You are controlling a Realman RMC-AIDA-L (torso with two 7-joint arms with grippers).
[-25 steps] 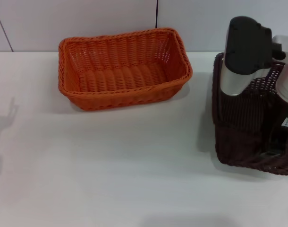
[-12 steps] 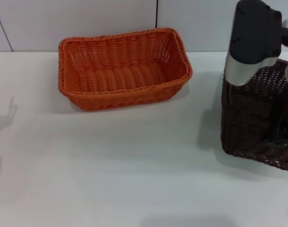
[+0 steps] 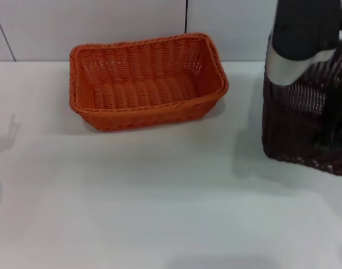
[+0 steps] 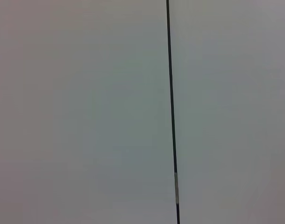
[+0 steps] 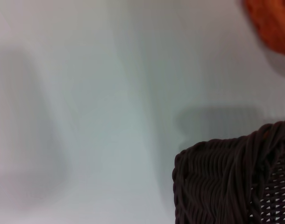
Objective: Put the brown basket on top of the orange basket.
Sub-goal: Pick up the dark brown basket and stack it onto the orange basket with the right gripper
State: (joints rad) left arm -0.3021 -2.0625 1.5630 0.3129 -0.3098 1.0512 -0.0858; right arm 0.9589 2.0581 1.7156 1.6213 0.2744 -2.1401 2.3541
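Note:
The orange basket (image 3: 146,81) stands upright and empty at the back of the white table, left of centre. The brown basket (image 3: 297,129) hangs tilted above the table at the far right, with its shadow on the table below it. My right arm (image 3: 303,39) reaches down into it, and the gripper is hidden behind the basket's wall, holding it up. The right wrist view shows a corner of the brown basket (image 5: 226,182) above the table and an edge of the orange basket (image 5: 271,23) farther off. My left gripper is out of view.
The white table (image 3: 132,196) stretches in front of the orange basket. A pale wall (image 3: 104,22) with a dark vertical seam (image 4: 170,93) rises right behind the baskets. A faint arm shadow lies at the table's left edge.
My right arm has risen and carried the brown basket up off the table. The orange basket has not moved.

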